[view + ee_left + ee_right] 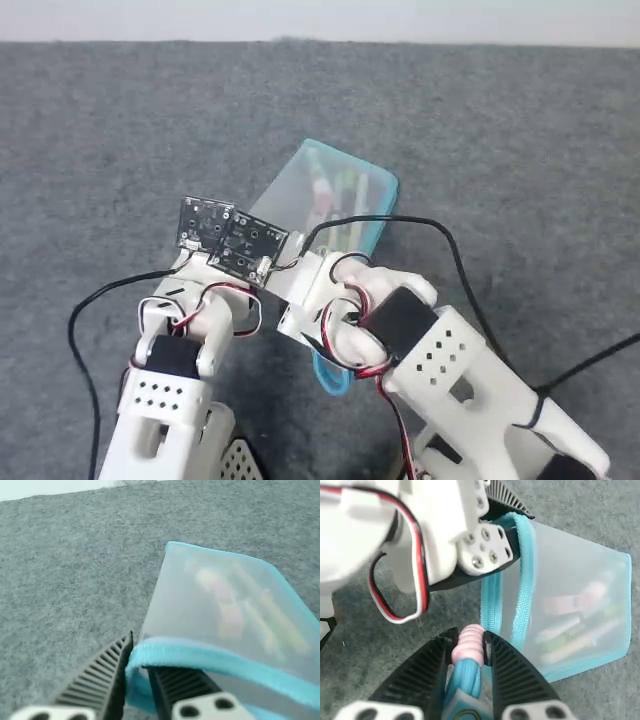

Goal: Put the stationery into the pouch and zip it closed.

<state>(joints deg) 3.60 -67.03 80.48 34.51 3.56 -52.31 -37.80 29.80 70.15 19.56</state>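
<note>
High view has the translucent, teal-edged pouch (290,190) lying on the grey mat (110,120), just past centre toward 1 o'clock, with the stationery (335,200) inside. Both wrists and a black cable (445,240) cover its 6 o'clock end. The left gripper (137,655) is clenched on the pouch's teal zipper band. The right gripper (469,636) is clamped around the pink ribbed zipper pull (467,650), with the left arm's white wrist housing (445,530) close by.
</note>
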